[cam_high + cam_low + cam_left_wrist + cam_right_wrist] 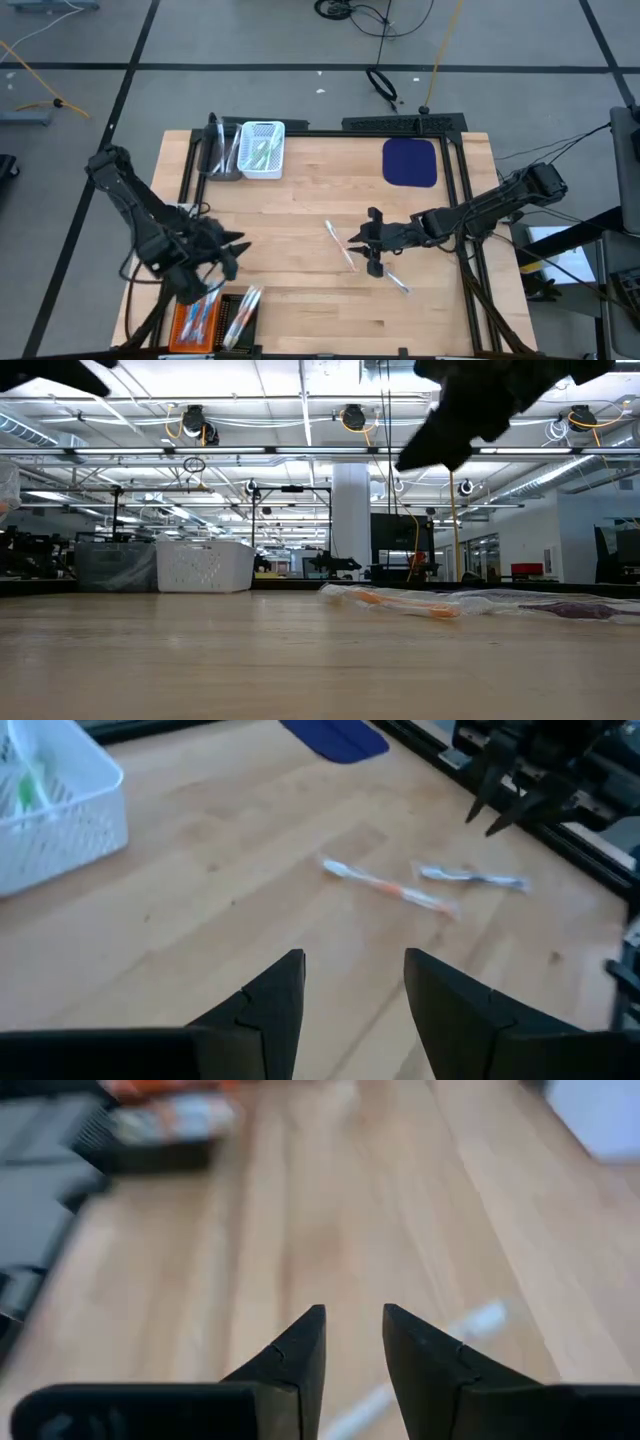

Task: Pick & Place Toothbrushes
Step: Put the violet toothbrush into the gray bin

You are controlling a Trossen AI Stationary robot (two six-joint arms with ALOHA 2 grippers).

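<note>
Both jaws gape empty above two clear-wrapped toothbrushes [342, 245] on wood.

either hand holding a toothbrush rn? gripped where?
No. The left hand is open and empty; the right hand is open above a toothbrush, holding nothing.

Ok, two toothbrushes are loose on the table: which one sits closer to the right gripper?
The blue-and-white toothbrush, lying just below the right gripper in the high view. The other, orange-handled toothbrush, lies off toward the table's middle, on the left arm's side.
</note>
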